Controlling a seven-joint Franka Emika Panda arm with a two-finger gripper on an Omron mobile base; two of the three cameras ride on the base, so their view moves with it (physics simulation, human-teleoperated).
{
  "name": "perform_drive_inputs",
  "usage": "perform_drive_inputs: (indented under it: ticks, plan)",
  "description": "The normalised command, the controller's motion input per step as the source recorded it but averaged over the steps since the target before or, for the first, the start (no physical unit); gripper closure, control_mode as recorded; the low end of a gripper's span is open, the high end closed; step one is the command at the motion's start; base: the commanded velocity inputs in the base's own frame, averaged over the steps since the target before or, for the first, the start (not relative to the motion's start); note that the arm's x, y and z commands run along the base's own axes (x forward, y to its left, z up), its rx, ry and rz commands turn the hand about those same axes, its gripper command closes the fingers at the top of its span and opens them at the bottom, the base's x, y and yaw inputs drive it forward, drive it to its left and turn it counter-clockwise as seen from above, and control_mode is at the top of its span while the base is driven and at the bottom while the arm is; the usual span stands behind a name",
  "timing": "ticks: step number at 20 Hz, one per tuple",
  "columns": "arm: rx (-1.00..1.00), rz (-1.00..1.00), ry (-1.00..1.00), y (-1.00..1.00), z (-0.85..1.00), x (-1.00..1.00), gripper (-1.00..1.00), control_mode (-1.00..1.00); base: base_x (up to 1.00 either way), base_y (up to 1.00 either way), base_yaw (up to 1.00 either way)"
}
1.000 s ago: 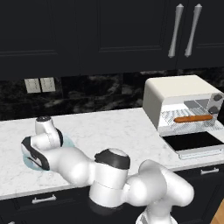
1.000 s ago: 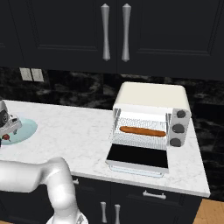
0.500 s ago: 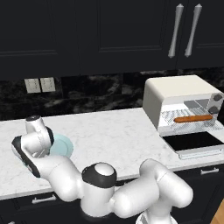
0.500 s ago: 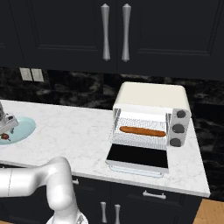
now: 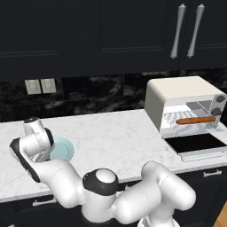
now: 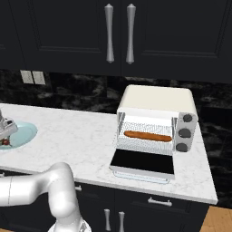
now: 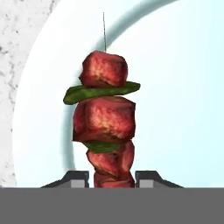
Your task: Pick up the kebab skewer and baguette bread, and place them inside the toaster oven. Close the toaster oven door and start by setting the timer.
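With the baguette [image 6: 147,136] already in the oven [image 6: 156,118], the gripper [image 7: 113,178] is pinching the skewer [image 7: 105,131] on the plate [image 7: 183,87], jaws just touching its lowest chunk; next comes a clean lift.

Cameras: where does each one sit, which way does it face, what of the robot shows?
Left base view: behind the arm's left, looking down over the counter at the plate and open toaster oven; white arm across the foreground.
Right base view: behind the arm's right; toaster oven central, arm lower left.
Hand view: on the hand, looking along the gripper at the kebab skewer between its fingertips.
Shared: both base views show the baguette bread on the oven rack.
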Motion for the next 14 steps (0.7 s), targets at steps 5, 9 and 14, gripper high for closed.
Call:
perform_drive_inputs:
  ticks: [5,9,14]
  plan:
    - [0.00,0.00,0.00,-0.62,0.28,-0.16,1.00,-1.00,0.00,0.00,0.00]
    - [0.00,0.00,-0.01,-0.96,0.98,-0.13,1.00,-1.00,0.00,0.00,0.00]
    - [0.00,-0.06,-0.03,-1.00,0.95,-0.13,1.00,-1.00,0.00,0.00,0.00]
